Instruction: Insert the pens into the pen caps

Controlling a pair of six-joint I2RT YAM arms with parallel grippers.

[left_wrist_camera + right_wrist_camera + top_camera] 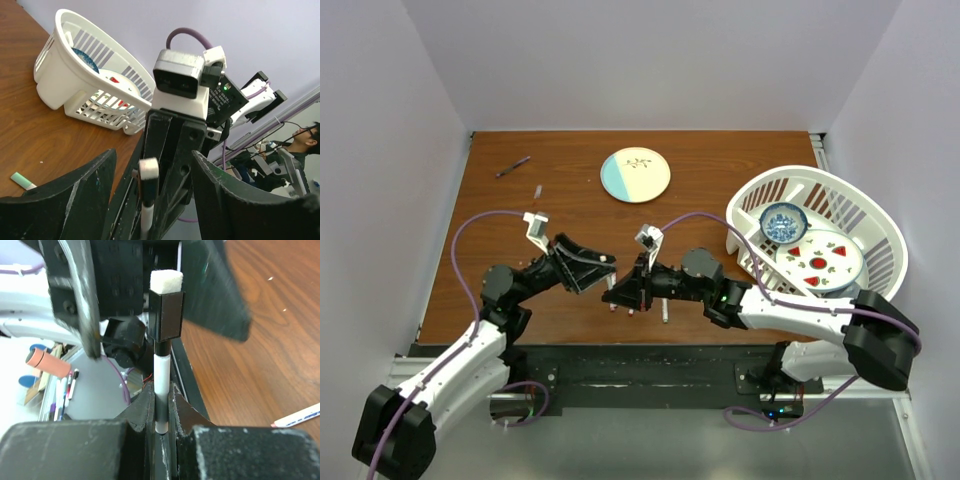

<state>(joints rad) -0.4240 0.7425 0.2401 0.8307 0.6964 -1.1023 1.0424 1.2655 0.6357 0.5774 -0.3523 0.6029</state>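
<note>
A: Any readable print?
B: Blue marks on the loose pen (300,416) lying on the table (260,340), too blurred to read.
A: Held pen?
B: Right end effector (161,402) pinches a white pen (161,367) by its barrel, black collar and white tip pointing outward; lower barrel hidden between the fingers.
A: Left side?
B: Left end effector (150,200) spread wide, facing the right one over the table's near edge. The pen tip sits between its fingers (65,200), touching neither.

Even bright light; soft shadows; wrist-view foregrounds blurred.
</note>
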